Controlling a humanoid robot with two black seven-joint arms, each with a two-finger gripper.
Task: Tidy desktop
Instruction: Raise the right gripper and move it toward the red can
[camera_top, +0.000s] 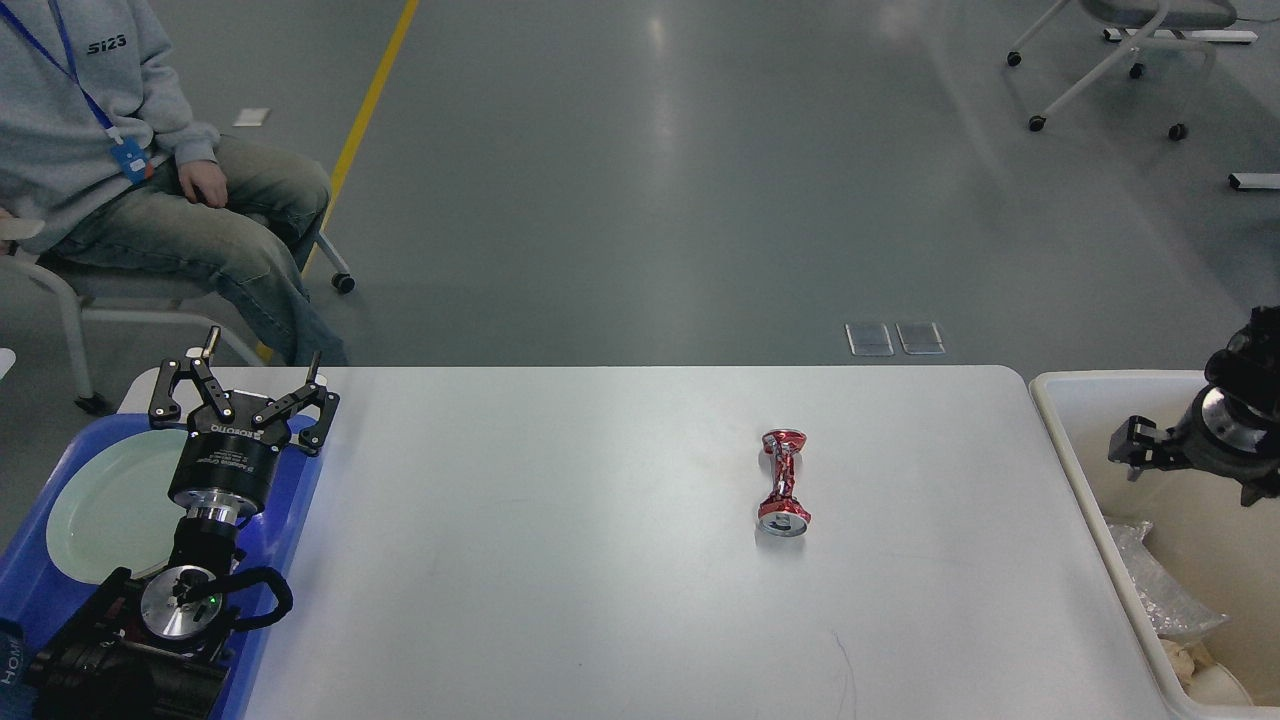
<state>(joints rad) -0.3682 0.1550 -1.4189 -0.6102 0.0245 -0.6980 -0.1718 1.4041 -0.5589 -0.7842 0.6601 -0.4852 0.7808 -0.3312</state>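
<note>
Red crushed aluminium can (783, 483) lies on white rectangular desktop (600, 560); left gripper (262, 373) splayed apart far left of can, right gripper (1135, 447) open.

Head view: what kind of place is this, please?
Probably an indoor robot test lab: smooth grey floor with a yellow line, wheeled chairs, and a seated person wearing a lanyard.

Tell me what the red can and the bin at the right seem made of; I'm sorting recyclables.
The crushed red can looks like thin metal, probably aluminium: glossy printed skin, sharp creases, a silvery end. The beige bin looks like moulded plastic: smooth matte walls, rounded rim.
</note>
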